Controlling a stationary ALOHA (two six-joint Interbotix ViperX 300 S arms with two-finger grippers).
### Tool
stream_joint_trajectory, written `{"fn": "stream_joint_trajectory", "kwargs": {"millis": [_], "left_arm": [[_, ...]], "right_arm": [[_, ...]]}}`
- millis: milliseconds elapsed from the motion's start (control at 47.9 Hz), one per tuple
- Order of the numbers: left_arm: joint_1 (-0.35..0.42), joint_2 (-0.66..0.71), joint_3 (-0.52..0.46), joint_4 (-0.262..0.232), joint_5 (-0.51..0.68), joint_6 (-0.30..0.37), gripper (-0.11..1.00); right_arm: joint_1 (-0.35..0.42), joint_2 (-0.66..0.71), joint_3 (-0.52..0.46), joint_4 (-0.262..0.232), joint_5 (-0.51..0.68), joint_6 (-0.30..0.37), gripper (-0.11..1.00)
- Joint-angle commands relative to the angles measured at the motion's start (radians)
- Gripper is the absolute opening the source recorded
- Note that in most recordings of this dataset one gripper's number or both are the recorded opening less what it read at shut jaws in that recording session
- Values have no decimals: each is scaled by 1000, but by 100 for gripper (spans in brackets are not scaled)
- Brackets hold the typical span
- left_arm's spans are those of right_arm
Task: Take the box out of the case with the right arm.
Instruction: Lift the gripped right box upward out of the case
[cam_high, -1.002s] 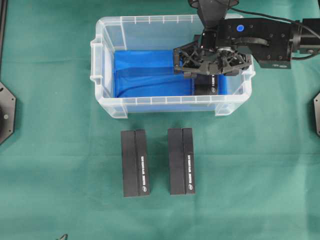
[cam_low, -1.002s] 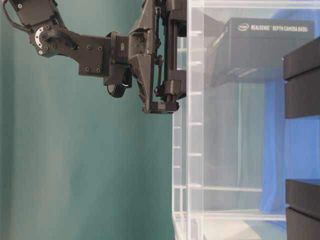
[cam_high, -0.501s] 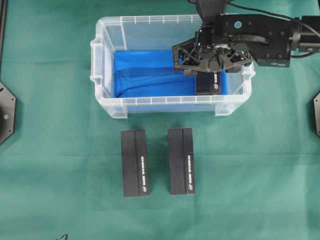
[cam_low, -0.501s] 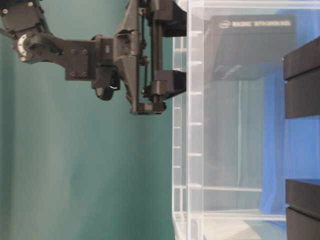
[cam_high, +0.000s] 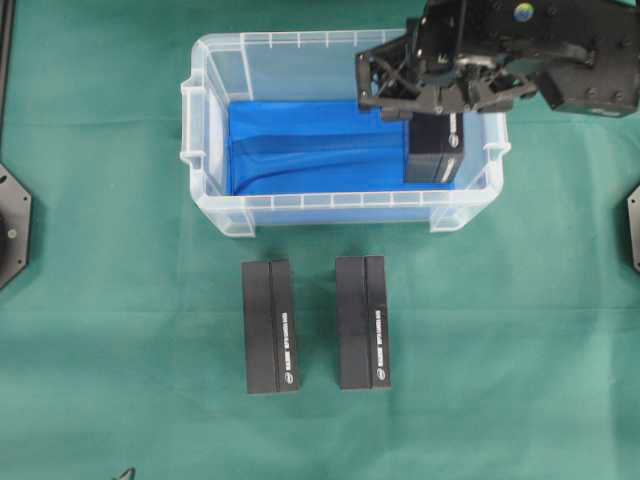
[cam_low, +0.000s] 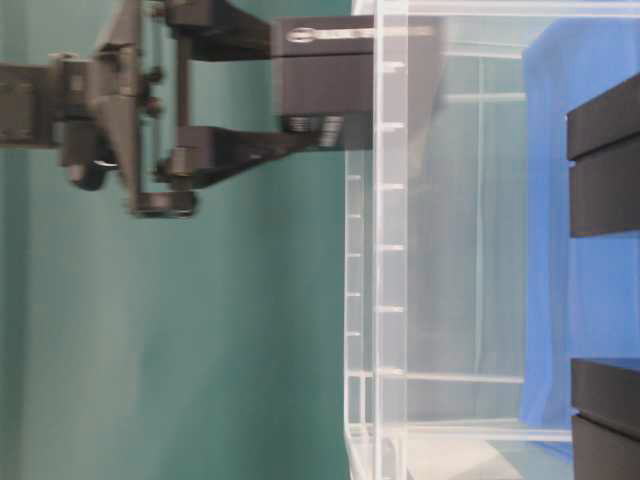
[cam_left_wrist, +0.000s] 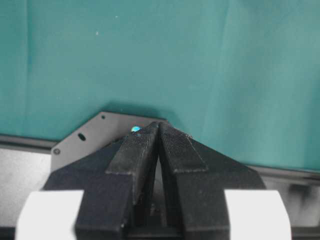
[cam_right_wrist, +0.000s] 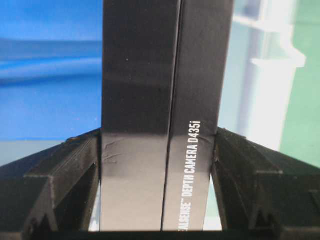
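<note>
Green cloth covers the desk (cam_high: 120, 330), where two black boxes (cam_high: 271, 326) lie side by side in front of the case (cam_high: 215, 110). Right pincer (cam_high: 436, 92) grips a third box (cam_high: 434, 150) by its long sides, over the case's right end; the table-level view shows the box partly above the rim. Left pincer (cam_left_wrist: 159, 145) is closed on nothing, above its base plate.
</note>
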Motion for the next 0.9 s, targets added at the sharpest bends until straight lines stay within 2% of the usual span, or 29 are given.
{"fn": "stream_joint_trajectory", "kwargs": {"millis": [0, 397, 877], "left_arm": [[5, 3, -9, 3, -5, 2, 0], [5, 2, -9, 3, -5, 2, 0], [5, 2, -9, 3, -5, -5, 0]], "right_arm": [[12, -43, -66, -23, 44, -3, 65], [63, -43, -193, -66, 161, 0, 65], [74, -43, -204, -77, 173, 0, 65]]}}
